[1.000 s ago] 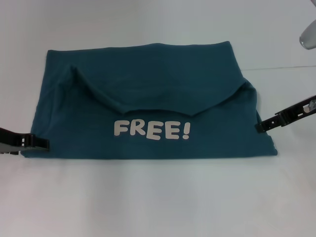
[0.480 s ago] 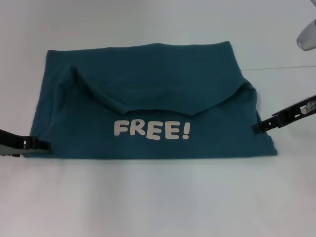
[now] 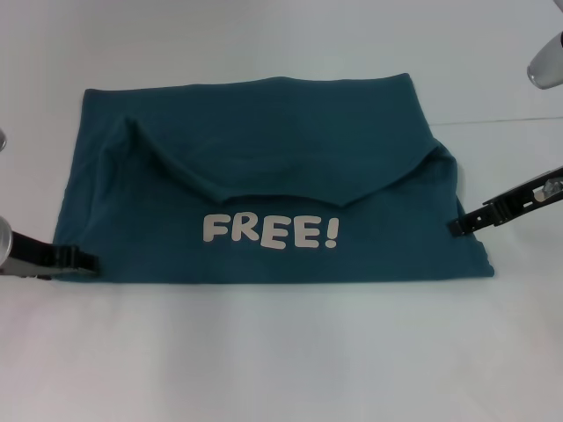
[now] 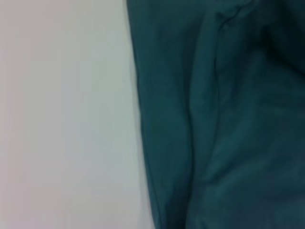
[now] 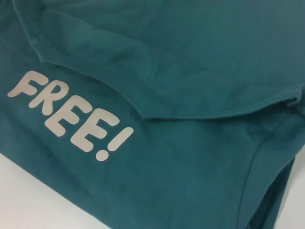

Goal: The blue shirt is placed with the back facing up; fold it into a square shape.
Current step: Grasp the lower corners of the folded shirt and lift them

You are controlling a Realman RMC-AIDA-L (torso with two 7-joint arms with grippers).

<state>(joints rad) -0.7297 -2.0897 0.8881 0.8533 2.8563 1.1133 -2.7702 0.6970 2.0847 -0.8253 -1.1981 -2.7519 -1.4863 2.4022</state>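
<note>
The blue shirt (image 3: 264,149) lies flat on the white table, folded into a wide band. A flap from the far side drapes down to just above the white "FREE!" lettering (image 3: 268,231). My left gripper (image 3: 81,261) is low at the shirt's near left corner, touching its edge. My right gripper (image 3: 457,226) reaches in from the right and meets the shirt's right edge, near the folded sleeve. The left wrist view shows the shirt (image 4: 224,124) edge against the table. In the right wrist view the lettering (image 5: 71,121) sits below the flap's hem (image 5: 157,114).
White table (image 3: 281,352) surrounds the cloth on all sides, with a wide strip toward me. A thin seam line (image 3: 501,120) runs across the far right. A grey rounded robot part (image 3: 545,66) hangs at the top right corner.
My left gripper has slid a little to the right along the shirt's near left corner. The right gripper has crept slightly left onto the right edge. The shirt lies the same.
</note>
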